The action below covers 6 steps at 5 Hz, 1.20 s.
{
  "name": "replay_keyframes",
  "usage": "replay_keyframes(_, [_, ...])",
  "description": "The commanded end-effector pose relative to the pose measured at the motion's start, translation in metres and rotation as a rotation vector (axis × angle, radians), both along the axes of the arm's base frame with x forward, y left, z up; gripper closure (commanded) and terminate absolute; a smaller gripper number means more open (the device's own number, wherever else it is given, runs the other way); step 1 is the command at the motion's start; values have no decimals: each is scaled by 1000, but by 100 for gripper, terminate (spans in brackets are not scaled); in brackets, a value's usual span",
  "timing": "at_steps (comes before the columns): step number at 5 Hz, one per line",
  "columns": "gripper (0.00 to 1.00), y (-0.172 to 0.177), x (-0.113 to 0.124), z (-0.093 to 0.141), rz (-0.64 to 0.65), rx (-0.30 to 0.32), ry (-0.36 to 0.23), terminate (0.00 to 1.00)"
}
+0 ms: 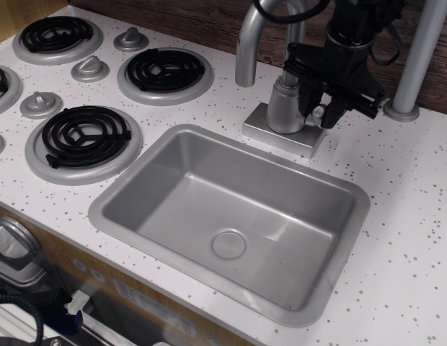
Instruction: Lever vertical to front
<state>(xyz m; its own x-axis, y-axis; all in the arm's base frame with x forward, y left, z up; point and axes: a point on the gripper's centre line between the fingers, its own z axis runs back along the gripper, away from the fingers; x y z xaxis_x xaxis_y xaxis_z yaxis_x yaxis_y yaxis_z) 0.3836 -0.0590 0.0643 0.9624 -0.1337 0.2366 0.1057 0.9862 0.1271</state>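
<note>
The lever (319, 113) is a small silver-grey handle on the right side of the faucet body (285, 108). Only a small part of it shows between my fingers; its paddle is mostly hidden by my hand, so I cannot tell its angle. My black gripper (322, 108) comes down from the top right and straddles the lever, one finger (308, 99) on the faucet side and one on the outer side. The jaws look less open than before, with the lever between them.
The tall curved spout (245, 43) rises left of my gripper. The faucet base plate (270, 135) sits behind the grey sink (101, 210). A grey pole (418, 58) stands at the right. Stove burners (166, 70) and knobs (90, 69) lie at the left.
</note>
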Motion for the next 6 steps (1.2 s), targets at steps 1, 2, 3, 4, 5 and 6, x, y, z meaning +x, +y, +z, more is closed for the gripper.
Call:
replay_keyframes(1, [100,3,4,-11,-5,-50,-44,0])
replay_keyframes(2, [100,5,4,-19,-6,-68,-41,0])
replay_keyframes(3, [100,5,3,-24,1,-70,-53,0])
replay_keyframes(4, [0,3,1,-16,-1,-64,-34,0])
replay_keyframes(5, [0,-4,-8,0,25,-35,-10,0])
replay_keyframes(6, [0,-11,-19,17,56,-5,25,0])
